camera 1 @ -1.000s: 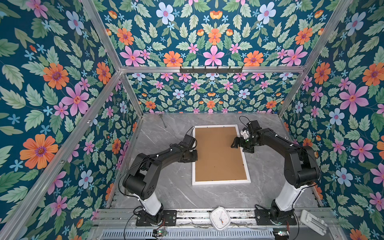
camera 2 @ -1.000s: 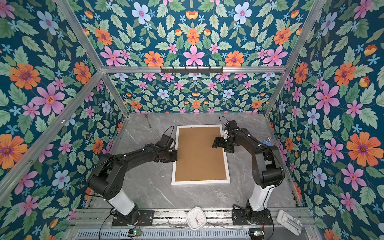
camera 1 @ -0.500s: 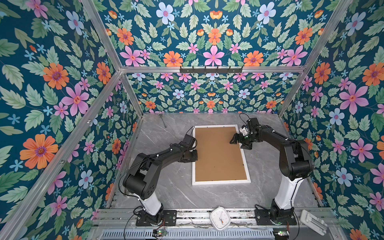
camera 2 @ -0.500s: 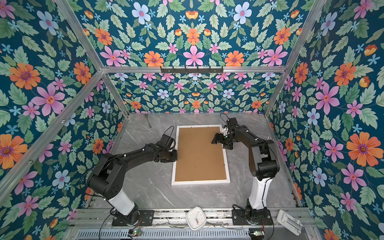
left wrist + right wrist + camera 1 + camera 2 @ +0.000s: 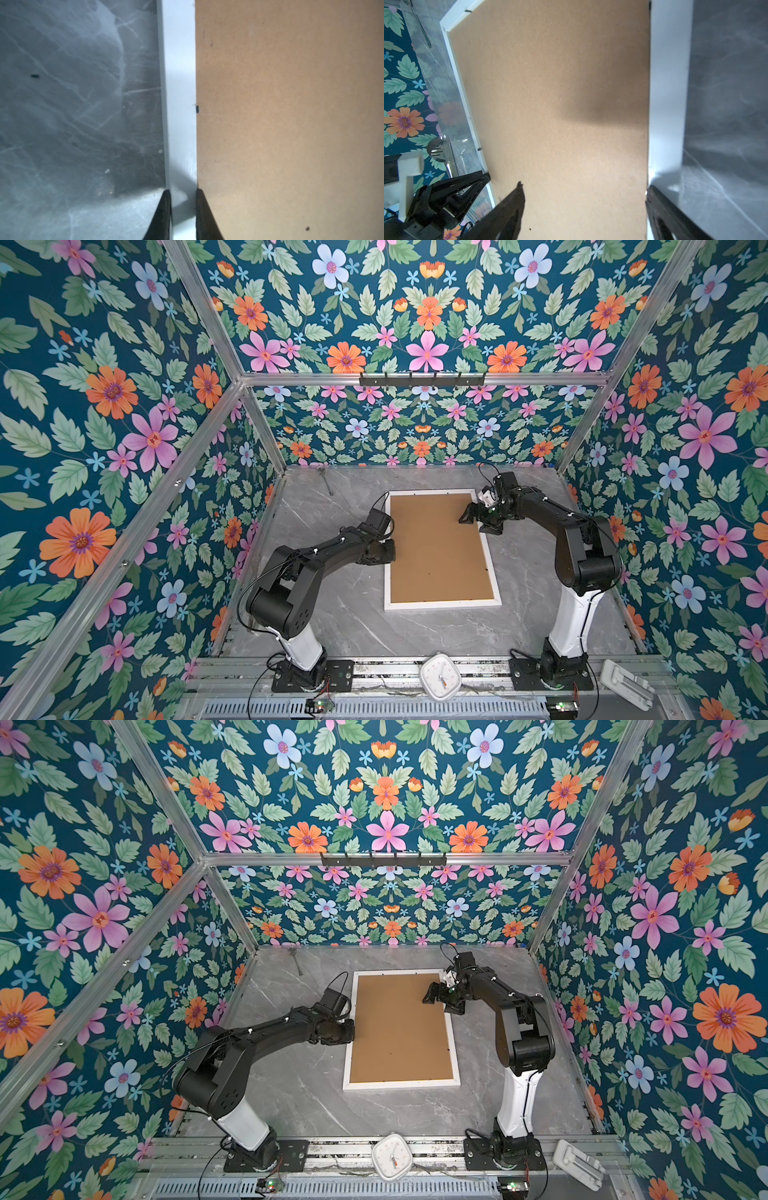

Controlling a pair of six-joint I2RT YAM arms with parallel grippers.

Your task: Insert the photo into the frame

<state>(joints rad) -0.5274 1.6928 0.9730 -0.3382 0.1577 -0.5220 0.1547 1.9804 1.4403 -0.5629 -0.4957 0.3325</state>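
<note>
The left pincer (image 5: 182,191) is clamped on the left rail of the white picture frame (image 5: 179,83), one finger outside the moulding and the other on its inner edge, against the brown backing board (image 5: 291,104). Across the board, the right pincer (image 5: 585,186) stands wide apart and holds nothing: one finger hangs over the board and the other sits at the frame's right rail, whether touching it I cannot tell. The frame lies flat and face down in the middle of the grey marbled bench (image 5: 332,614), its long sides running away from the arm bases, and the board fills its opening. Nothing lies on the board between the two pincers. A fork (image 5: 438,150) shows in the right wrist view beside the floral wall, and in a top view a slender metal utensil (image 5: 326,483) lies at the back left corner, well apart from the frame. On the front rail between the arm bases sits a white square clock (image 5: 440,676), with a white plastic device (image 5: 625,684) further right. Floral wallpaper (image 5: 124,406) on aluminium struts closes in the bench, and a black hook rail (image 5: 422,379) crosses the back wall.
</note>
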